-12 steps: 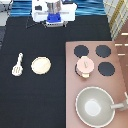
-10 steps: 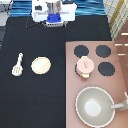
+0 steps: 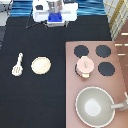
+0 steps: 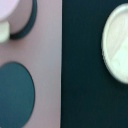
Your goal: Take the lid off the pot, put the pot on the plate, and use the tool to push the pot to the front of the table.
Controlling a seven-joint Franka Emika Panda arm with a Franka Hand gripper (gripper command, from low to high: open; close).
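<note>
The pot (image 3: pixel 85 67) stands on the stove, over the burner nearest the table, with the knobbed lid (image 3: pixel 86 64) still on it, so its contents are hidden. On the black table (image 3: pixel 35 100), the tan plate (image 3: pixel 41 65) lies to the exterior view's left of the stove. The cream spatula tool (image 3: pixel 18 65) lies further left. My gripper (image 3: pixel 55 15) hangs at the exterior view's top, far from all of them and holding nothing. The wrist view catches the plate (image 4: pixel 117 42) and an edge of the pot (image 4: pixel 10 12).
The brownish-pink stove panel (image 3: pixel 95 82) fills the exterior view's lower right, with black burners (image 3: pixel 103 50). A large grey sink basin with a tap sits at the panel's bottom. A burner (image 4: pixel 15 95) also shows in the wrist view.
</note>
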